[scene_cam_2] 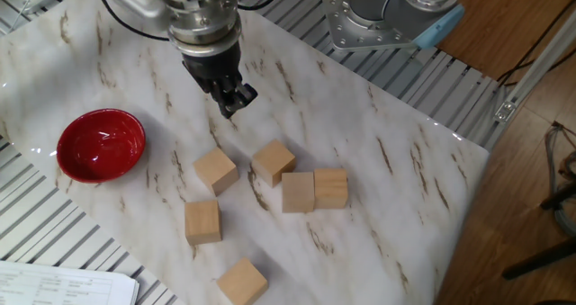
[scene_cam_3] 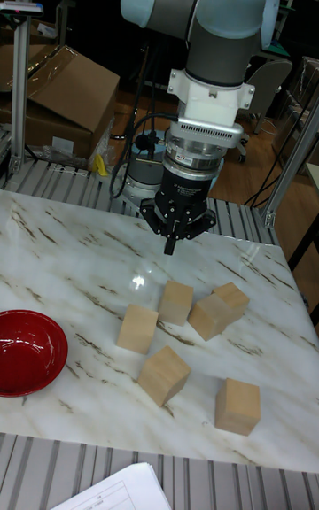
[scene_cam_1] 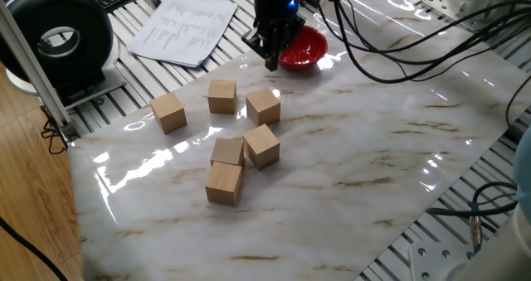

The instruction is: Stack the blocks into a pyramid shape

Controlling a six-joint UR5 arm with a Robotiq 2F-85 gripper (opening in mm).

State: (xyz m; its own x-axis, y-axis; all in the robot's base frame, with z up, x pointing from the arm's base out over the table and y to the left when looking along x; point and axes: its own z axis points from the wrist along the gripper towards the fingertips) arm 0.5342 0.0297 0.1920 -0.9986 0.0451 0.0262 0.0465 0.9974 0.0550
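Several light-tan wooden blocks lie loose and flat on the marble table (scene_cam_1: pixel 398 148), none stacked. Two of them (scene_cam_1: pixel 227 152) (scene_cam_1: pixel 261 145) touch near the middle, with a third (scene_cam_1: pixel 224 182) just in front. The others (scene_cam_1: pixel 168 112) (scene_cam_1: pixel 221 96) (scene_cam_1: pixel 263 106) lie apart behind them. In the other fixed view the cluster centres on one block (scene_cam_2: pixel 273 162), and in the tall view on another (scene_cam_3: pixel 175 301). My gripper (scene_cam_1: pixel 271 61) (scene_cam_2: pixel 232 103) (scene_cam_3: pixel 170 246) hangs above the table behind the blocks, beside the red bowl. Its fingers are shut and hold nothing.
A red bowl (scene_cam_1: pixel 300 47) (scene_cam_2: pixel 101 145) (scene_cam_3: pixel 27 352) sits empty at the table's far edge. Printed papers (scene_cam_1: pixel 184 26) and a black round device (scene_cam_1: pixel 58 41) lie off the table to the left. Cables (scene_cam_1: pixel 398 32) trail behind the arm. The arm's base (scene_cam_2: pixel 387 13) stands at one edge.
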